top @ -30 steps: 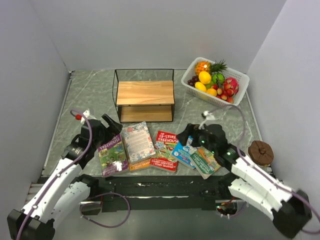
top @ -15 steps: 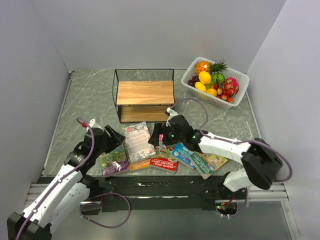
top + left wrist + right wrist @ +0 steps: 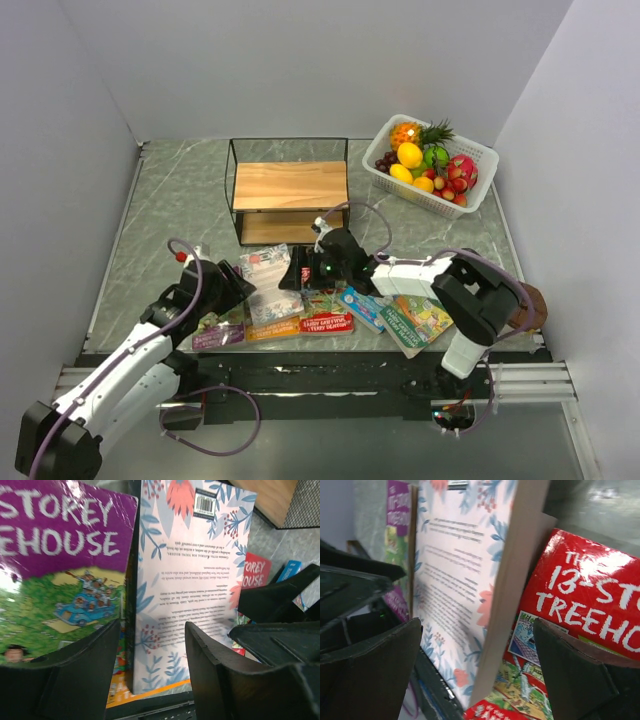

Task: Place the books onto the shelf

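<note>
- The purple book (image 3: 55,535) is lettered in white over a green cartoon scene with a blue vehicle.
- The floral book (image 3: 190,580) is printed in white with blue leaves, coral flowers and a black barcode.
- The red book (image 3: 580,610) is lettered in white above a multicoloured cartoon panel.
- An orange book (image 3: 272,328), a blue book (image 3: 362,305) and a green book (image 3: 420,318) are also seen.
- The shelf (image 3: 290,185) is made of 2 light wooden boards framed in black wire.
- The table (image 3: 180,190) is marbled grey-green with pale veins.
- The basket (image 3: 480,160) is white, and the fruit (image 3: 410,155) is coloured yellow, green, red, orange and dark purple.
- The left gripper (image 3: 152,625) and right gripper (image 3: 477,622) are finished in black.
</note>
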Robot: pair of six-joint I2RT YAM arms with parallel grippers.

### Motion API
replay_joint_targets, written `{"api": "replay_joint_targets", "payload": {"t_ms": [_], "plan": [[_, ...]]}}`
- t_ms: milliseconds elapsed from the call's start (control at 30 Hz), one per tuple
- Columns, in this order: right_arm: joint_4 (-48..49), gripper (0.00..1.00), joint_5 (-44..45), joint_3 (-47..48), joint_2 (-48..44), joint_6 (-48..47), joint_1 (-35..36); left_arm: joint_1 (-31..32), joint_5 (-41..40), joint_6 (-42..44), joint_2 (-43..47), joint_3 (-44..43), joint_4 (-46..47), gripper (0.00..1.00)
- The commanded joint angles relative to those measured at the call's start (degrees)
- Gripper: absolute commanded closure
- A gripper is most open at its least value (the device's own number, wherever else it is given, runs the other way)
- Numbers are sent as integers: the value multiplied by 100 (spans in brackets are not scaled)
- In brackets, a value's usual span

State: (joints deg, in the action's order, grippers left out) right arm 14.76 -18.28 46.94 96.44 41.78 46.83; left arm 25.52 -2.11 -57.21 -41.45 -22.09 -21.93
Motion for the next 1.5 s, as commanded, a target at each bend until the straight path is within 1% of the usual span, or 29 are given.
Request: {"api": "replay_joint_targets", "payload": {"t_ms": [0,100,133,200,233,333,367,400,433,467,500,600,633,700,733,833,933,1033,1067,1100,1133,1167,1200,1233,1267,1367,1433,1467], "plan": [[955,2,-982,-53,410,278,63,58,167,-168,-30,134,321,40],[1370,7,-1422,-132,612,506,72,76,167,-185,-82,196,374,40],[1589,10,-1511,-158,665,602,72,76,167,-194,-91,213,400,40],[1722,12,-1608,-176,770,691,81,76,167,-229,-135,283,470,40],[1775,16,-1678,-176,805,735,90,94,158,-229,-144,319,505,40],[1925,27,-1740,-185,841,761,116,111,255,-247,-170,407,602,45],[1925,27,-1749,-176,858,753,116,111,264,-247,-188,433,611,49],[1916,30,-1749,-150,885,744,151,120,272,-247,-188,459,637,50],[1899,39,-1749,-106,894,735,160,120,281,-238,-197,486,672,51],[1872,42,-1723,-80,929,726,160,129,290,-238,-197,495,682,54],[1872,51,-1722,-71,946,735,169,138,290,-229,-214,503,690,54],[2030,67,-1775,-62,982,805,169,146,273,-220,-179,504,673,55],[2083,76,-1784,-97,973,832,169,138,264,-220,-153,495,664,55],[2179,88,-1801,-141,903,849,160,146,229,-212,-13,442,559,55],[2162,99,-1819,-185,868,841,169,146,228,-220,58,416,524,55],[1970,100,-1854,-246,640,753,169,147,228,-247,365,293,366,53],[1576,100,-1846,-352,123,577,169,146,-69,-238,673,47,137,50],[1179,100,-1793,-466,-291,314,177,146,-210,-168,972,-234,-83,39],[891,100,-1758,-492,-589,244,186,146,-211,-142,1042,-365,-118,30],[723,100,-1740,-527,-748,78,186,146,-228,-72,1182,-419,-153,25],[599,100,-1697,-528,-1002,6,195,146,-255,-45,1253,-480,-188,21],[345,100,-1696,-545,-1109,-47,195,146,-272,-36,1410,-568,-206,15],[247,100,-1713,-537,-1223,-108,195,146,-290,-18,1490,-603,-163,12],[142,100,-1748,-528,-1425,-143,195,138,-273,17,1587,-604,-119,12],[-25,100,-1766,-528,-1540,-161,195,138,-177,78,1753,-630,-66,9],[-289,100,-1871,-449,-2023,-214,195,138,-18,201,2008,-683,40,7],[-710,100,-1933,-239,-2321,-328,169,146,61,263,2114,-727,66,7],[-825,100,-2090,-159,-2410,-363,151,146,88,289,2202,-788,58,5]]}}
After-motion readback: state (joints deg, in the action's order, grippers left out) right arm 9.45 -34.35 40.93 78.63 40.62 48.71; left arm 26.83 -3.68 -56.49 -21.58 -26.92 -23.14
